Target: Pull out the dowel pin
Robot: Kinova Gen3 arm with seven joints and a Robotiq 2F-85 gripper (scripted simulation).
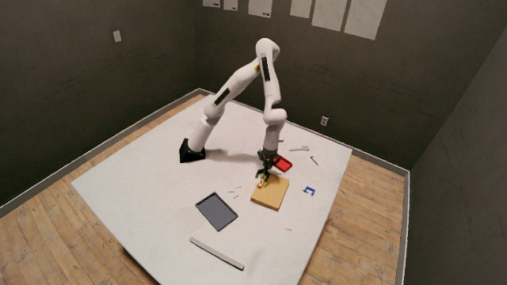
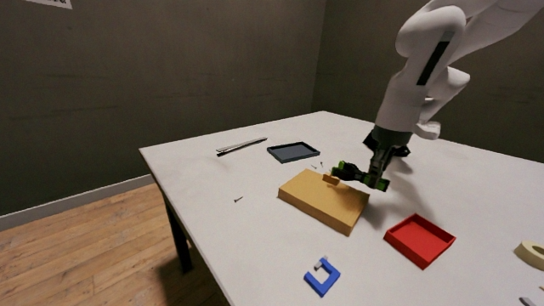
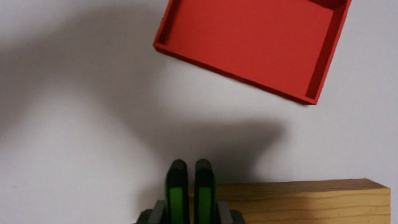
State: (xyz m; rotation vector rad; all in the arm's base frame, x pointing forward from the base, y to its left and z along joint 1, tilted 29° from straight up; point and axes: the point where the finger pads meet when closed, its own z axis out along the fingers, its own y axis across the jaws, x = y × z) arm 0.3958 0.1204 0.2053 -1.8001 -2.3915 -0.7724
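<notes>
My gripper (image 2: 376,175) (image 1: 265,167) is shut on the green and black spring clamp (image 2: 356,174) (image 1: 263,173) (image 3: 190,192). It holds the clamp over the far edge of the tan bench board (image 2: 319,201) (image 1: 273,194) (image 3: 310,202). The clamp's front end reaches towards the small wooden block (image 2: 331,179) (image 1: 261,184), which sits on the board near that edge. I cannot tell whether the clamp touches the block. The bench stop and the dowel pin are too small to make out. In the wrist view only the clamp's two green handles, the board's edge and a red tray show.
A red tray (image 2: 418,240) (image 1: 283,163) (image 3: 250,40) lies just beyond the board. A blue C-shaped part (image 2: 323,276) (image 1: 310,188), a grey tray (image 2: 293,151) (image 1: 216,210), a long grey bar (image 2: 241,144) (image 1: 216,253), a tape roll (image 2: 531,252) and small screws (image 2: 238,198) lie around.
</notes>
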